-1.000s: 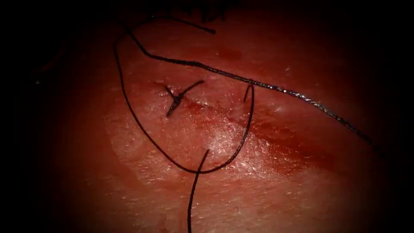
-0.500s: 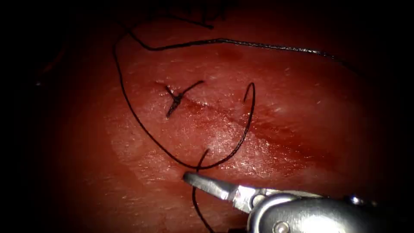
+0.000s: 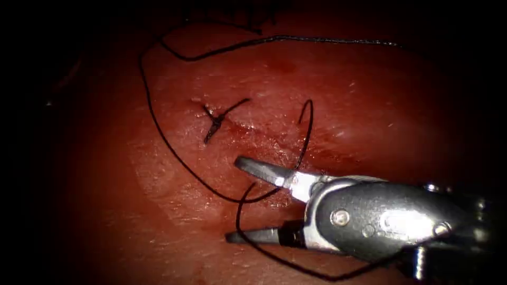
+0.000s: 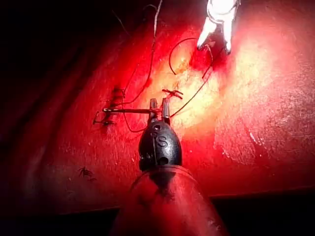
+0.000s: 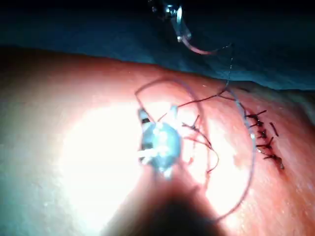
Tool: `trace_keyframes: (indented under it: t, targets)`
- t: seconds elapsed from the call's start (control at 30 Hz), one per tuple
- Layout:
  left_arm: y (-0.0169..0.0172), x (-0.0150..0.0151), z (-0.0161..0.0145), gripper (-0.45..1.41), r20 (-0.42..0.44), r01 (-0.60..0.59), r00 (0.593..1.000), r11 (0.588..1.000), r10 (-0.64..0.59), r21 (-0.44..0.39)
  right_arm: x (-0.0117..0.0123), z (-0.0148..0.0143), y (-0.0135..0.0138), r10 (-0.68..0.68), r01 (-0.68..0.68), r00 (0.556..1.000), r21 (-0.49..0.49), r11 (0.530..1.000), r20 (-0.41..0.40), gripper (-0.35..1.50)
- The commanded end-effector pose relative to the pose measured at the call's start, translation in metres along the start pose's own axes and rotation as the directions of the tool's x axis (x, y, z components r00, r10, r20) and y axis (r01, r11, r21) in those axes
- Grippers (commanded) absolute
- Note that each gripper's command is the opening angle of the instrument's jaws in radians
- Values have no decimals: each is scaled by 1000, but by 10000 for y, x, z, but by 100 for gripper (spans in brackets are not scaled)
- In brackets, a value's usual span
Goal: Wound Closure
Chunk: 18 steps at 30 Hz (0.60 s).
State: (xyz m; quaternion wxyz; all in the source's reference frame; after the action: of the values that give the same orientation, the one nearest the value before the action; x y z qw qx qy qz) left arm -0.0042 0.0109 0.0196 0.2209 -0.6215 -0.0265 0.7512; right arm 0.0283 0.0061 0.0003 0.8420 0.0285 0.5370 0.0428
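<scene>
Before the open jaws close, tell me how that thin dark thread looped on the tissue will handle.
Probably floppy: the thin dark thread lies in loose curves over the wet red tissue. Likely light, since it drapes without denting the surface. Possibly slippery, as the tissue glistens. The right tool has its jaws open astride one loop, holding nothing.

An "S" stands on the dark wrist housing of the left tool (image 4: 158,104).
</scene>
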Motion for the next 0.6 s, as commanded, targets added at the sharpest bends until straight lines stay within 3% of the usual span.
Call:
trace_keyframes:
  t: [0.03, 0.17, 0.2, 0.23, 0.47, 0.6]
  targets:
    - [0, -5, 7, -45, -1, 1, 1000, 1000, -1, -1, -10, 12, -5, -4, 4, 1000, -3, 1000, 3, 113]
    - [0, -5, 6, -45, -1, 1, 1000, 1000, -1, -1, -17, 13, -14, -15, 15, 1000, -1, 1000, 1, 37]
    - [0, -5, 6, -45, -1, 1, 1000, 1000, -1, -1, -16, 11, -18, -18, 18, 1000, 0, 1000, 1, -17]
    - [0, -5, 6, -45, -1, 1, 1000, 1000, -1, -2, -15, 8, -20, -19, 19, 1000, 12, 1000, -5, -35]
    - [-1, -5, 6, -45, -1, 0, 1000, 1000, 0, -2, 15, -29, -34, -6, 6, 999, 19, 1000, -45, -35]
    - [-1, -6, 6, -45, -2, -1, 1000, 1000, 1, -2, 41, -48, -61, -10, 13, 997, 44, 999, -71, -35]
